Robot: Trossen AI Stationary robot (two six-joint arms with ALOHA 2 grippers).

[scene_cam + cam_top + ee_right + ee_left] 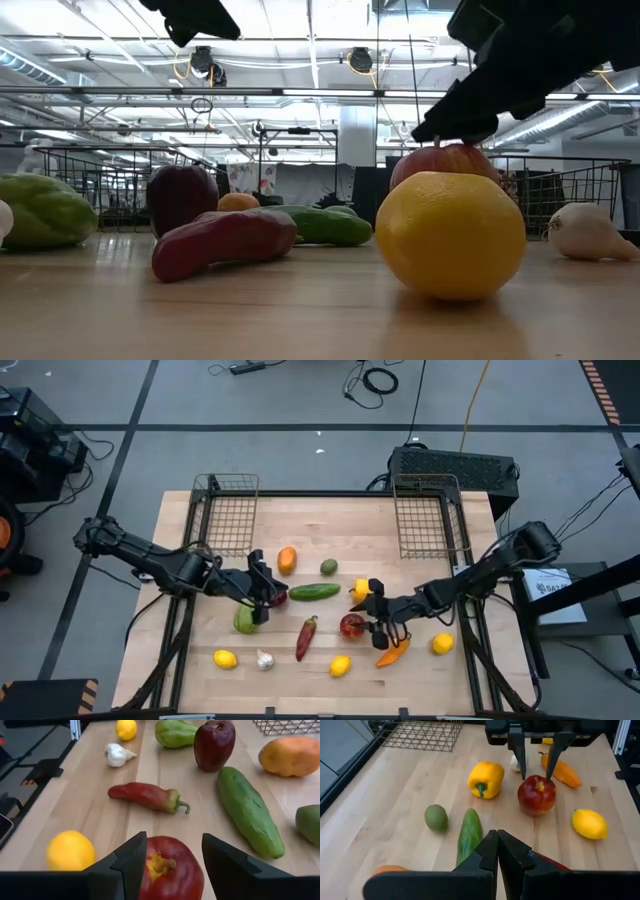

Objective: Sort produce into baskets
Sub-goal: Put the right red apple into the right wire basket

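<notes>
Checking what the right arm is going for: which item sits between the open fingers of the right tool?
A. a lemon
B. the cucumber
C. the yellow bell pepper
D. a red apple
D: in the right wrist view the red apple sits between the spread fingers of the right tool, with its stem end facing up.

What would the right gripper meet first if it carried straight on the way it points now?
The red apple. The right gripper is open, its fingers either side of the apple, so it would likely press onto that fruit first. Beyond it lies the red chilli, though depth is hard to judge.
</notes>
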